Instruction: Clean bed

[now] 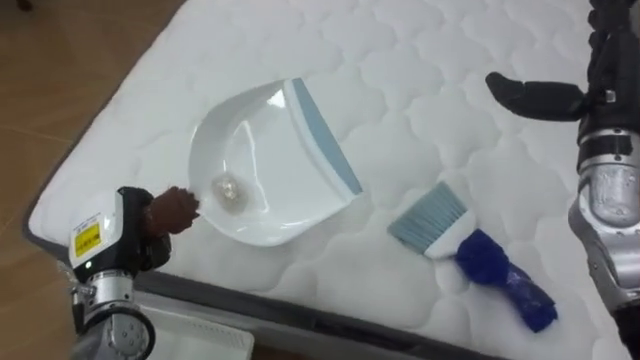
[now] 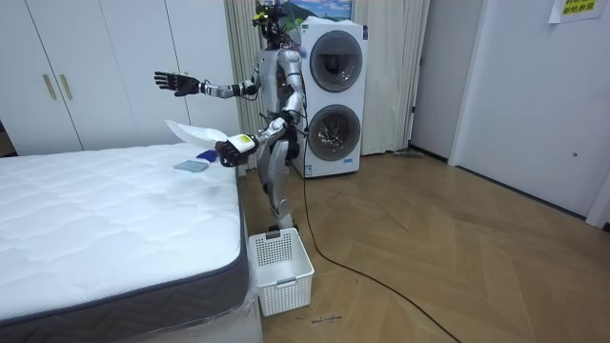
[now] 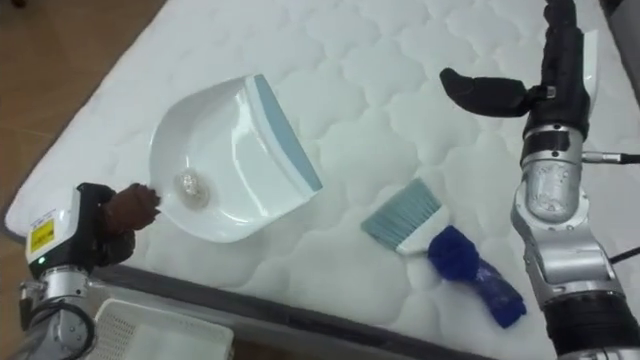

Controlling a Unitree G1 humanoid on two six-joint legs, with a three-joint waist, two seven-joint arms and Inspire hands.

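Note:
A white dustpan [image 1: 262, 165] with a pale blue lip is held tilted over the near corner of the white mattress [image 1: 440, 60]. A small crumpled scrap [image 1: 230, 187] lies in its bowl. My left hand [image 1: 138, 232] is at the bed's edge, curled round the dustpan's brown handle [image 1: 178, 208]. A brush [image 1: 470, 250] with a dark blue handle and light blue bristles lies flat on the mattress to the dustpan's right. My right hand [image 1: 530, 95] hovers above the mattress beyond the brush, fingers stretched out and holding nothing.
A white slatted basket [image 2: 279, 270] stands on the wooden floor at the bed's corner, just below my left hand. In the room view I stand at that corner, with stacked washing machines [image 2: 334, 95] behind me and wardrobe doors [image 2: 76, 67] beyond the bed.

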